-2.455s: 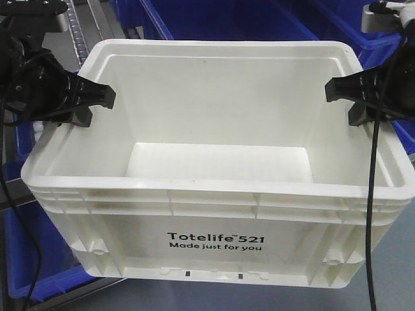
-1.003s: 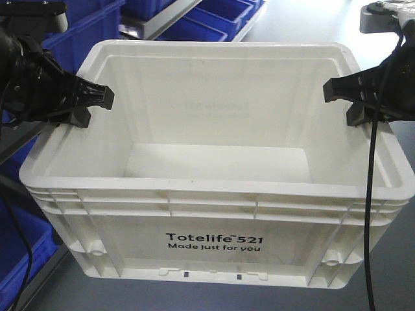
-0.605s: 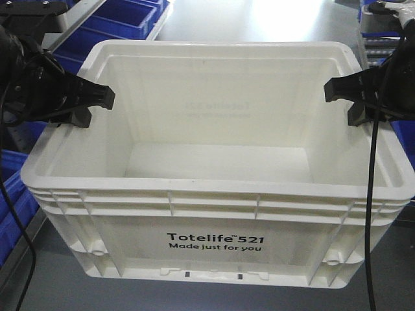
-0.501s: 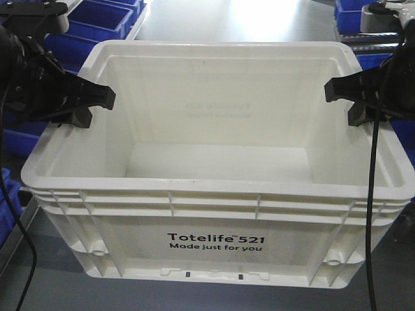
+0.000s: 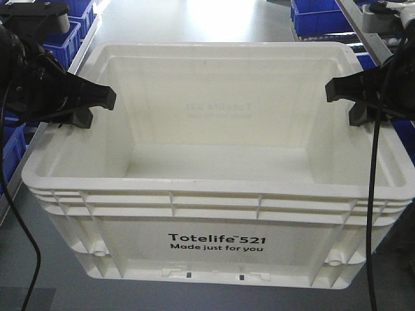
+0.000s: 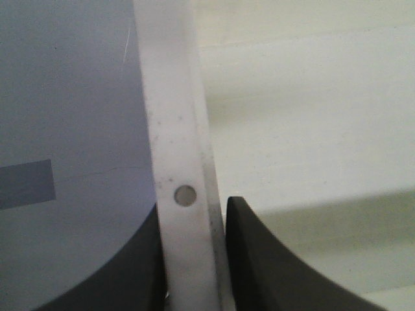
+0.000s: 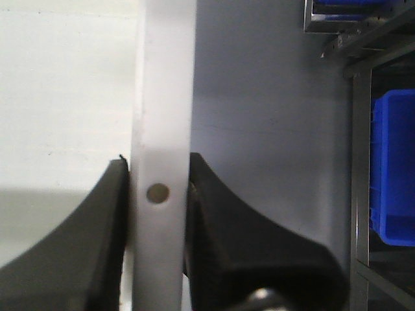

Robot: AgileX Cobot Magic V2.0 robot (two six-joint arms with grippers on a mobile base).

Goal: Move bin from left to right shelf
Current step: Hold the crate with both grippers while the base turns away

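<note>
The large white bin (image 5: 217,214) with black "Totelife 521" print fills the front view and is empty inside. It hangs between both arms above a grey floor. My left gripper (image 5: 91,107) is shut on the bin's left rim (image 6: 175,155); its black fingers (image 6: 259,259) pinch the rim strip from both sides. On the opposite side, my right gripper (image 5: 347,103) is shut on the right rim (image 7: 162,97), one black finger (image 7: 227,220) outside the wall and one inside.
Blue plastic bins (image 5: 61,32) on a rack show at the upper left, and more blue bins (image 5: 318,16) on a metal shelf at the upper right. A shelf frame with a blue bin (image 7: 392,168) runs along the right of the right wrist view. Grey floor (image 5: 194,19) lies beyond.
The bin keeps its place between both grippers while the background slides left: blue bins on the left pass out of view, open grey floor appears, and a shelf with blue bins comes in at the upper right.
</note>
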